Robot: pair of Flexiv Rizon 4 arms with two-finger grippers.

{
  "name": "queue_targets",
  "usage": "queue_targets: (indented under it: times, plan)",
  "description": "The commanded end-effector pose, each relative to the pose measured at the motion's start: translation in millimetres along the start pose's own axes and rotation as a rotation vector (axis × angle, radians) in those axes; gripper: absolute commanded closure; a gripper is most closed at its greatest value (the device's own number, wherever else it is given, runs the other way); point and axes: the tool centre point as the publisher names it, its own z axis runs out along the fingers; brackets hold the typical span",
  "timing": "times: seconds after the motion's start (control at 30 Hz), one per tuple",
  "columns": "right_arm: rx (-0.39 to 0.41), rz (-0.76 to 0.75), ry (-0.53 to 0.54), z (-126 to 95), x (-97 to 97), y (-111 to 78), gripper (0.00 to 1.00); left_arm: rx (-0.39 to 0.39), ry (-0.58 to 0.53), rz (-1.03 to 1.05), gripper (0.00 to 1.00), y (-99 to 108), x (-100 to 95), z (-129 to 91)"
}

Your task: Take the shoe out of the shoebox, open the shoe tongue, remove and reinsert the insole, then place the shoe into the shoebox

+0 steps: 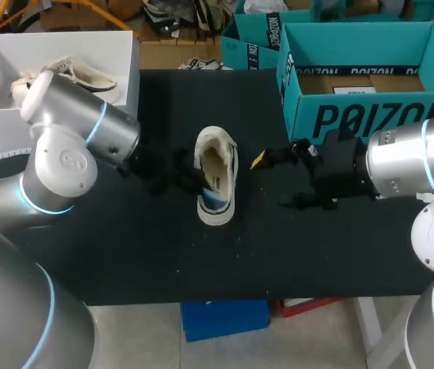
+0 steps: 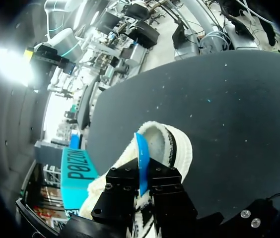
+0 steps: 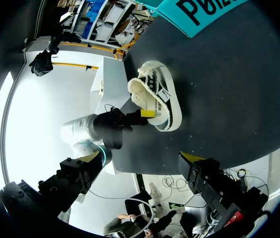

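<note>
Pinched tight, the left gripper (image 2: 144, 182) held the blue insole (image 2: 141, 148) rising from the shoe (image 1: 215, 173); the right gripper (image 3: 140, 158) gaped wide, empty, shoe well ahead.

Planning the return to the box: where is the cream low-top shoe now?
Head view: the cream low-top shoe sits mid-table on the black tabletop, between the left end effector and right end effector, left of the teal shoebox.

The table (image 1: 148, 254) is a flat, matt black top sprinkled with small pale specks. It spreads out ahead of and to both sides of the left gripper (image 2: 143, 181), evenly lit and greyish there. Ahead of the right gripper (image 3: 142, 157) the same dark surface begins at an edge close in front.
</note>
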Motion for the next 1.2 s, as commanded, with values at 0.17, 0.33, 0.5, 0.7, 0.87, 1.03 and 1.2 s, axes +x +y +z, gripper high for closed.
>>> queue_targets:
  times: [0.17,0.33,0.5,0.7,0.87,1.03,1.2]
  plan:
    - [-0.001,0.0,-0.002,1,0.6,-0.3,0.0,-0.035,0.011,-0.014,1.0,12,-3.1,12]
    - [-0.001,0.0,-0.002,1,0.6,-0.3,0.0,-0.04,0.019,-0.014,0.52,11,-5.8,7]
    - [-0.001,0.0,-0.002,1,0.6,-0.3,0.0,-0.029,0.029,0.01,0.5,1,-7.5,-15]
    - [-0.001,0.0,-0.002,1,0.6,-0.3,0.0,-0.006,0.019,0.012,0.6,-10,-6.4,-37]
    - [-0.001,0.0,-0.002,1,0.6,-0.3,0.0,-0.054,0.083,0.04,0.96,-15,-10.0,-41]
    - [-0.001,0.0,-0.002,1,0.6,-0.3,0.0,-0.124,0.195,0.099,1.0,-16,-1.1,-32]
    - [-0.001,0.0,-0.002,1,0.6,-0.3,0.0,-0.172,0.27,0.133,1.0,-12,7.1,-24]
